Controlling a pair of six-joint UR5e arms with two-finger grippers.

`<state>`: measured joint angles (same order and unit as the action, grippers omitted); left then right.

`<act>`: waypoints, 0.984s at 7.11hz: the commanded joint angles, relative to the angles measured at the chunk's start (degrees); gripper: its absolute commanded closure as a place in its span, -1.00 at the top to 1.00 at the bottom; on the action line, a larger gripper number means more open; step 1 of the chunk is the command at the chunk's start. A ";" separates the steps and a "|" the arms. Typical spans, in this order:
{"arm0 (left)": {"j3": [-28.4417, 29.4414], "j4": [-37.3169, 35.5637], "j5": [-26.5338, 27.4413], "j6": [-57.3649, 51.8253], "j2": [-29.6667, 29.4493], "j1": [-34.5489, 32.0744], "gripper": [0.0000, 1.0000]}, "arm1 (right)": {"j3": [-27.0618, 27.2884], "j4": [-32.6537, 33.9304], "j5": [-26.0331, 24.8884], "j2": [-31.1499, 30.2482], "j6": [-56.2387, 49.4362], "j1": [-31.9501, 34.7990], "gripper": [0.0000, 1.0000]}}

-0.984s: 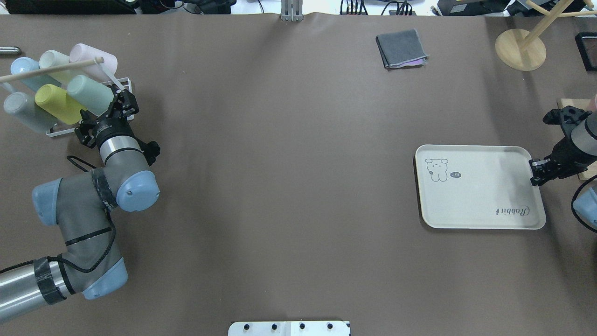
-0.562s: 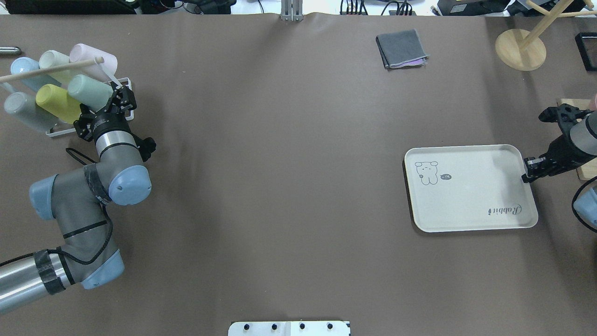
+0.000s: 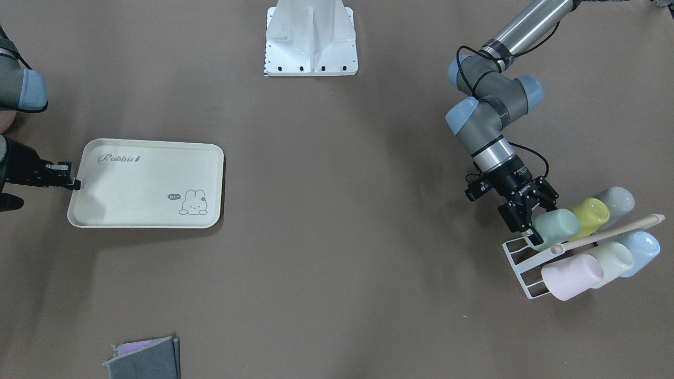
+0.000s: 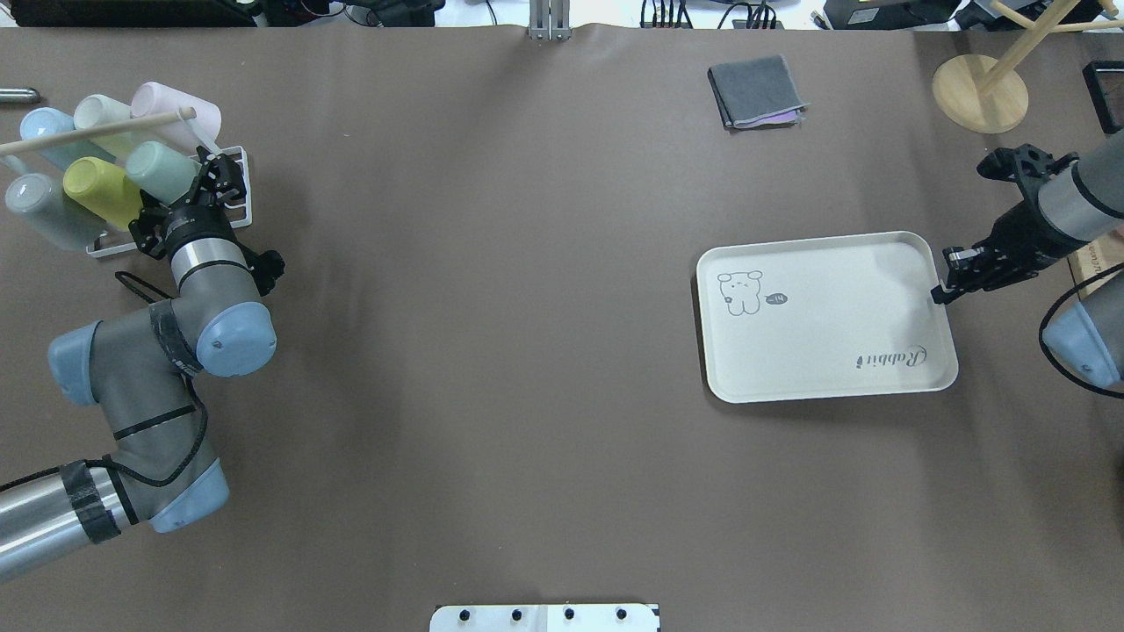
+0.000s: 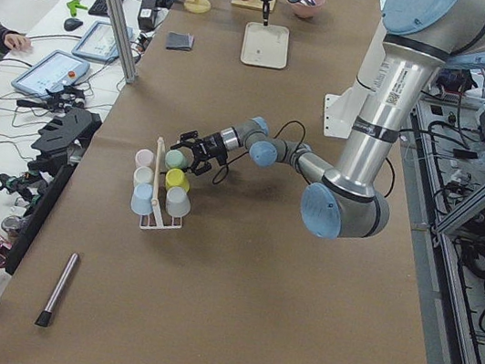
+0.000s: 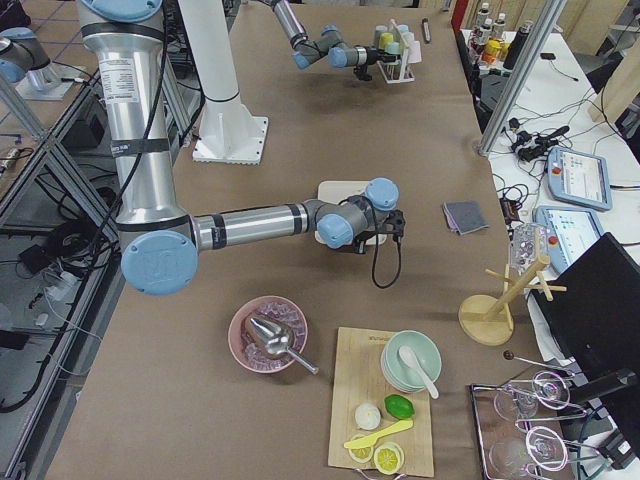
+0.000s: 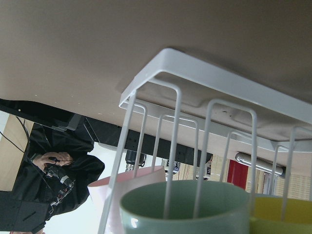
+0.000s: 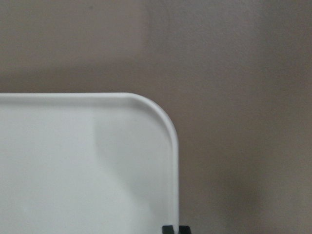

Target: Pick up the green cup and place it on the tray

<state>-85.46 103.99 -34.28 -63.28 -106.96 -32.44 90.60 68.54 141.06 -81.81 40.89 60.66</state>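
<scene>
The green cup point(image 4: 158, 171) lies on its side in a white wire rack point(image 4: 235, 186) at the far left, its mouth toward my left arm. It also shows in the front view point(image 3: 557, 225) and its rim in the left wrist view point(image 7: 185, 207). My left gripper point(image 4: 204, 180) is open, with its fingers on either side of the cup's mouth end. The cream tray point(image 4: 825, 351) with the rabbit drawing is held up off the table at the right. My right gripper point(image 4: 941, 292) is shut on the rim at the tray's right edge point(image 8: 170, 161).
A yellow-green cup point(image 4: 97, 191), a pink cup point(image 4: 171, 105), pale and blue cups and a wooden dowel point(image 4: 97, 132) fill the rack. A folded grey cloth point(image 4: 757, 90) and a wooden stand point(image 4: 979, 92) sit at the back right. A white base plate point(image 4: 544, 617) is at the front edge.
My right gripper has lifted the tray and carried it leftward and toward the back of the table. My left gripper has moved up to the green cup's mouth.
</scene>
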 commanded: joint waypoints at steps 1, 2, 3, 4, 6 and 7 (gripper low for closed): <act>1.52 1.73 0.00 0.00 0.00 -0.25 0.96 | 0.01 5.71 0.44 8.56 3.92 -0.54 -1.00; 2.14 1.83 0.00 0.00 0.00 -0.25 0.96 | 0.01 5.64 0.35 10.68 4.29 -2.02 -1.00; 2.32 1.83 0.00 0.00 0.00 -0.17 0.96 | -0.60 5.47 0.26 12.88 5.77 -4.13 -1.00; 2.41 1.74 0.00 0.00 0.00 -0.25 0.96 | -0.78 5.21 -0.17 15.60 8.57 -7.28 -1.00; 2.76 1.74 0.00 0.00 -0.17 -0.16 0.89 | -0.69 4.85 -1.49 19.65 14.21 -13.44 -1.00; 2.85 1.74 0.00 0.00 -0.26 -0.16 0.63 | 0.27 4.68 -4.63 19.84 19.36 -16.77 -1.00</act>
<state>-82.74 105.73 -34.28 -63.28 -107.13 -32.62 90.13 73.38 139.03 -63.00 55.37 47.69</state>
